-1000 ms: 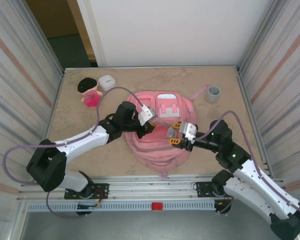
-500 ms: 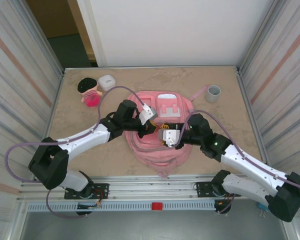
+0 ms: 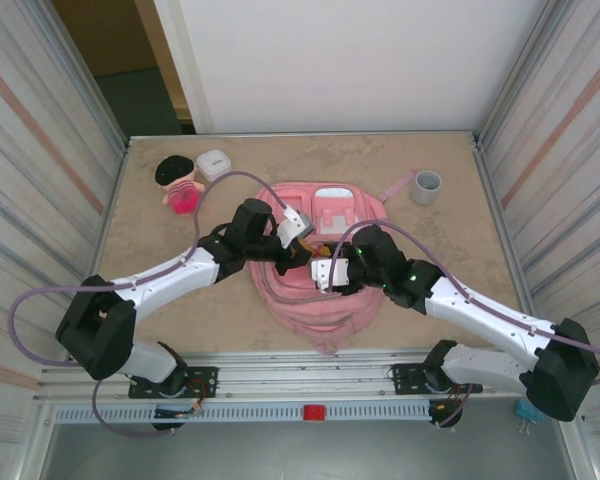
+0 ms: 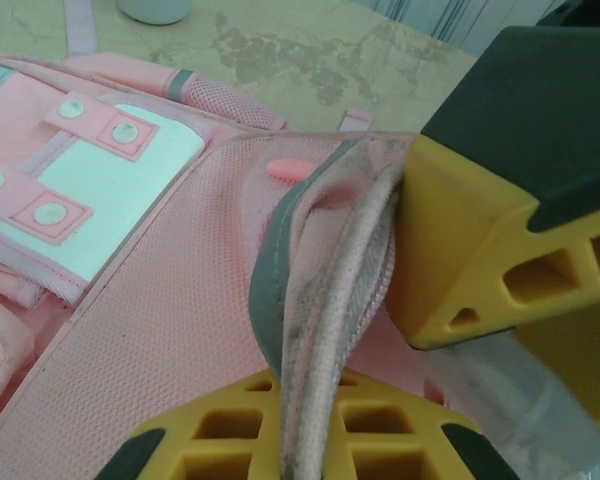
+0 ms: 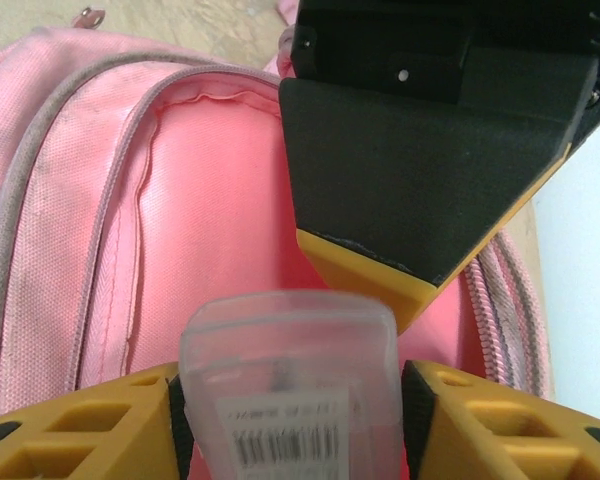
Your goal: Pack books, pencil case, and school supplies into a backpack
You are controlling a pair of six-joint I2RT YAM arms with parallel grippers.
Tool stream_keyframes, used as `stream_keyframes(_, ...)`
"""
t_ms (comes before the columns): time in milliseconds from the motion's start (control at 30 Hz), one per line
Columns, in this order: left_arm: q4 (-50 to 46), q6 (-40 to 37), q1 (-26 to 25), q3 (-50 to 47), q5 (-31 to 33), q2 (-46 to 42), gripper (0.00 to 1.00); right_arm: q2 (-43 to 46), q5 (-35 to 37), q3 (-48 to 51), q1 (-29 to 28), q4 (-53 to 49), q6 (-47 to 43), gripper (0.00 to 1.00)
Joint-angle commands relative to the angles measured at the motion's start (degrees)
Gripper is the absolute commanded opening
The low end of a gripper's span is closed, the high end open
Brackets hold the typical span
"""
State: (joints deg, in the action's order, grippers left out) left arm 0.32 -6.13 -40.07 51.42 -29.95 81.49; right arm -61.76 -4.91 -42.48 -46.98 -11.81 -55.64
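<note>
Beige marbled counter carries the pink backpack at its middle, and the overhead view gives the layout: both arms meet over its upper half. The left wrist view gives the grip, with the left hand pinched on the zip-edged rim of the opening (lifted off the front panel). The right wrist view has the right hand clamped on the pencil case, its long axis running straight ahead, rounded end pointing into the backpack's open mouth.
</note>
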Motion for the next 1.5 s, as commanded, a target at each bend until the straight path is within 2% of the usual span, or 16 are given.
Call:
stream_keyframes(0,4.96,0.48,-0.44,2.41,-5.73,-4.68,0.06,1.69,4.53,-0.03,0.42,0.17,3.61,0.61)
stream_keyframes(133,5.01,0.78,-0.45,2.18,-5.39,-5.27,0.06,4.09,4.57,1.5,0.48,0.8,5.72,0.65)
stream_keyframes(300,5.37,1.62,-0.43,2.28,-4.29,-5.29,0.06,7.87,0.76,2.3,0.41,-2.63,12.24,0.48)
stream_keyframes(433,5.83,2.68,-0.44,2.26,-3.71,-5.25,0.06,10.71,-0.8,6.63,-0.89,-1.45,19.85,0.43)
stream_keyframes(667,6.23,3.21,-0.45,2.44,-5.35,-5.76,0.07,9.79,3.16,12.45,-5.89,7.02,26.63,0.35)
stream_keyframes(900,9.24,6.51,-0.44,1.28,-7.06,-6.52,0.07,5.71,4.9,14.44,-6.1,18.74,34.89,0.29)
stream_keyframes(967,10.45,7.84,-0.44,0.9,-7.84,-6.63,0.07,5.33,6.25,15.49,-6.1,21.2,37.64,0.24)
stream_keyframes(1067,13.16,10.56,-0.5,0.23,-8.55,-6.78,0.07,5.33,9.89,16.37,-6.1,24.36,47.62,0.2)
stream_keyframes(1200,14.0,14.08,-0.43,0.0,-5.41,-6.57,0.07,7.2,13.22,15.76,-6.1,20.73,69.88,0.23)
stream_keyframes(1367,13.59,15.95,-0.44,0.17,-2.51,-5.93,0.07,9.69,11.56,12.71,-6.43,10.27,98.22,0.27)
stream_keyframes(1467,13.09,16.88,-0.45,0.43,-0.07,-5.91,0.06,8.05,9.81,10.62,-8.87,7.74,109.7,0.3)
